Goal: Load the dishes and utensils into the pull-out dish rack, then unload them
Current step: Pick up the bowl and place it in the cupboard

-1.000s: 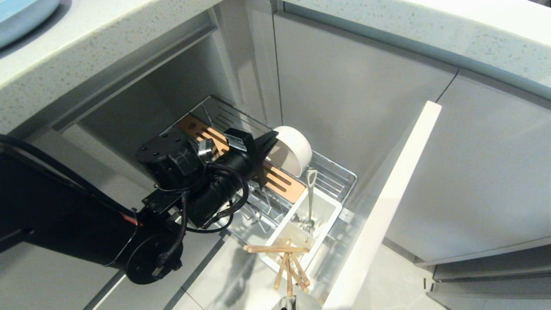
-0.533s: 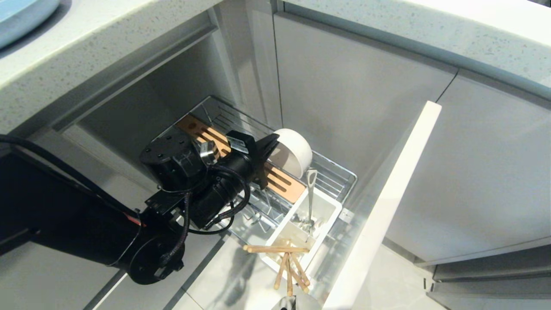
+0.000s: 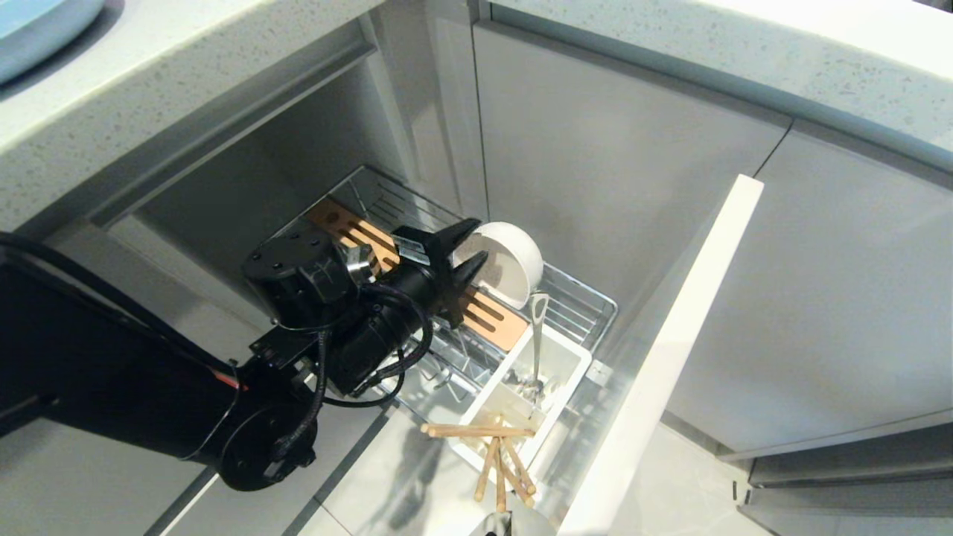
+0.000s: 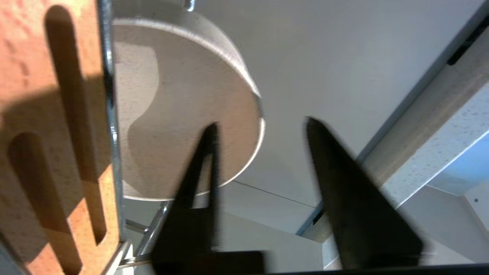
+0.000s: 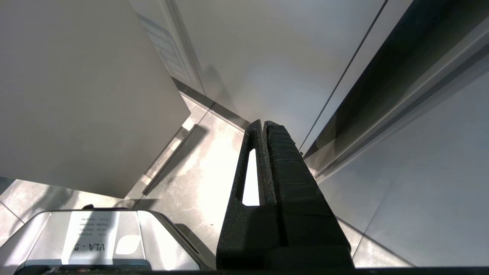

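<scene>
My left hand [image 3: 470,242] is parted, its fingers straddling the rim of the cream bowl [image 3: 514,262], which stands on edge in the pull-out dish rack [image 3: 577,301]. My right hand [image 5: 264,124] is closed, parked near the floor.

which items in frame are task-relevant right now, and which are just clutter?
Task items:
- cream-white bowl, on edge in the pull-out dish rack
- silver utensil in the white caddy
- wooden chopsticks at the caddy's near end
- light-blue plate on the countertop
- left gripper, open at the bowl's rim

Not involved:
- right gripper, shut, parked near the floor
- cabinet door
</scene>
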Available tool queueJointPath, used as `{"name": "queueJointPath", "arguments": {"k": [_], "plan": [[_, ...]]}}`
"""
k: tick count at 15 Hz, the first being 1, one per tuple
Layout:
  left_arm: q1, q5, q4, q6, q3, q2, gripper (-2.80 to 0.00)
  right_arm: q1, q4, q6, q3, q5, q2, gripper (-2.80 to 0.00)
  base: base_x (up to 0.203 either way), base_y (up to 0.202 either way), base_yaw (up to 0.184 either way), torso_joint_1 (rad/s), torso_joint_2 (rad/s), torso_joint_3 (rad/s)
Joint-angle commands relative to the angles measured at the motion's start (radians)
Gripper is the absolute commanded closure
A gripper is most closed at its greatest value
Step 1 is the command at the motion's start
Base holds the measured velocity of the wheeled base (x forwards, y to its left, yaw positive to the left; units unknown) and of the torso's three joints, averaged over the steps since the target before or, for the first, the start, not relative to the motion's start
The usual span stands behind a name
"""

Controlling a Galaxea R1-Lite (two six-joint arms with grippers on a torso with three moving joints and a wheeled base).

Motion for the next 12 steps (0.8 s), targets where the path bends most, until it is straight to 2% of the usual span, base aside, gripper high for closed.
{"name": "queueJointPath", "arguments": {"k": [1,4,8,10,12], "plan": [[0.000,0.001,-0.005,-0.009,0.000,-0.018,-2.80,0.000,0.000,0.000,0.000,0.000,0.000,0.00,0.000,0.000,0.000,0.000,0.00,0.000],[-0.010,0.009,0.014,-0.009,0.001,-0.052,-2.80,0.000,0.000,0.000,0.001,-0.001,0.000,0.00,0.000,0.000,0.000,0.000,0.00,0.000],[-0.030,0.009,0.197,0.001,-0.004,-0.148,-2.80,0.000,0.000,0.000,0.001,-0.001,0.000,0.00,0.000,0.000,0.000,0.000,0.00,0.000],[-0.035,0.004,0.244,0.005,-0.003,-0.194,-2.80,0.000,0.000,0.000,0.000,-0.001,0.000,0.00,0.000,0.000,0.000,0.000,0.00,0.000],[-0.041,-0.004,0.293,0.058,-0.003,-0.240,-2.80,0.000,0.000,0.000,0.002,-0.001,0.000,0.00,0.000,0.000,0.000,0.000,0.00,0.000]]}}
